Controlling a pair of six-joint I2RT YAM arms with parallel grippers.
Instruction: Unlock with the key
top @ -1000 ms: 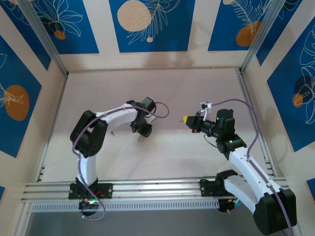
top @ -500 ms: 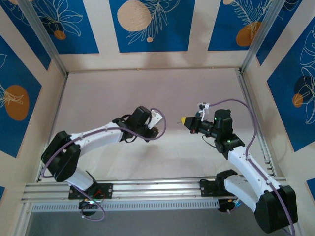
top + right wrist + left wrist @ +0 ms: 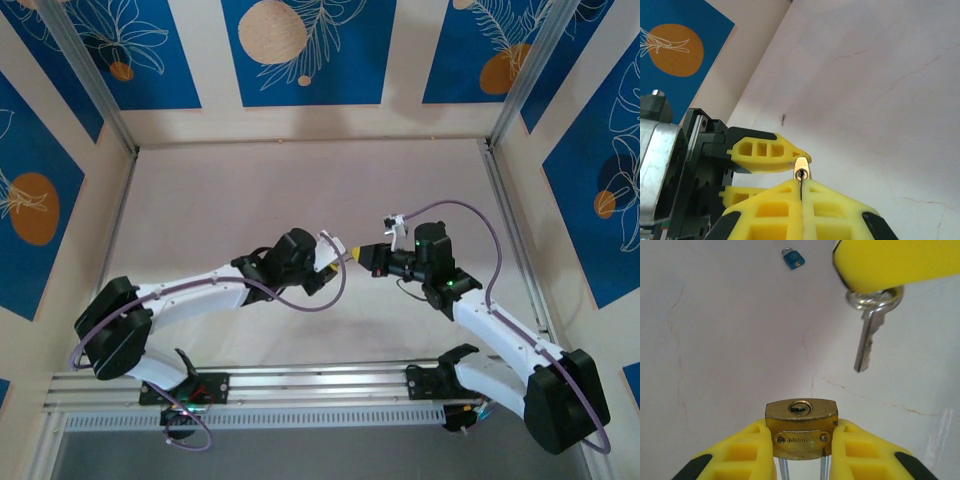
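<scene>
Right tool: slim silver key (image 3: pixel 867 340).

This was a robotics lab test cell. A pale bench (image 3: pixel 250 190) sat boxed in by panel walls (image 3: pixel 200 122) printed with blue and orange patterns and framed by aluminium posts (image 3: pixel 92 80). A cabled left arm (image 3: pixel 190 290) and right arm (image 3: pixel 500 325) were bolted to a slotted metal rail (image 3: pixel 320 380) at the bench's near edge.

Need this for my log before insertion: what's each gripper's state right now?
Left gripper: closed on the brass padlock.
Right gripper: closed on the key.
</scene>
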